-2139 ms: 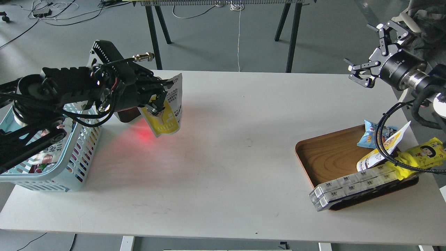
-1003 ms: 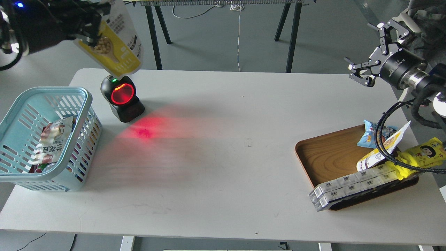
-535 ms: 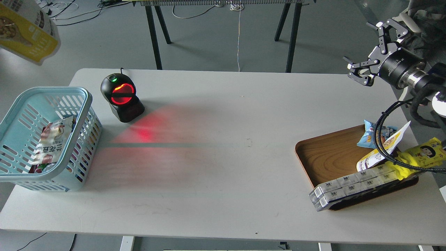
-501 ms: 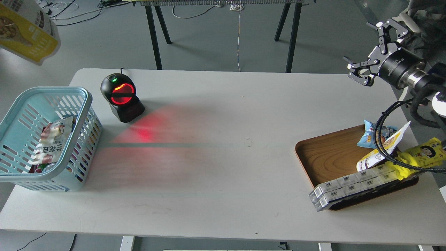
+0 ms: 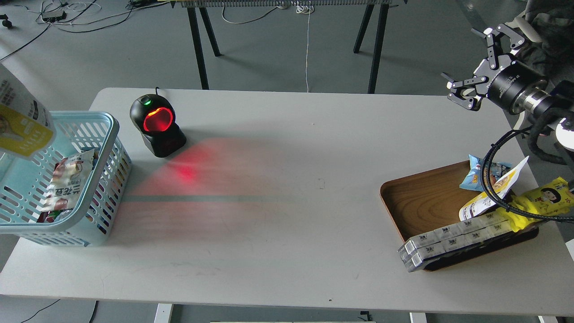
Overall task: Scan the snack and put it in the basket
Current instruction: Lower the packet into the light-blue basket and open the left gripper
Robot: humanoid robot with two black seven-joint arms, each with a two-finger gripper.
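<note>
A: How were the arms placed?
B: The right gripper [image 5: 476, 67] hung at two o'clock off the table's [image 5: 287, 202] far corner, fingers spread wide, holding nothing; the left gripper was out of view.
A: And the snack [image 5: 20, 121]?
B: At nine o'clock, cut off by the edge, over the basket [image 5: 96, 193]; whatever held it was hidden; white top with dark print, yellow bottom.

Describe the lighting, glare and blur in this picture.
Head view: even daylight and sharp focus; the scanner casts a red glow with a grey band across the table; the snack is cut by the left edge.
</note>
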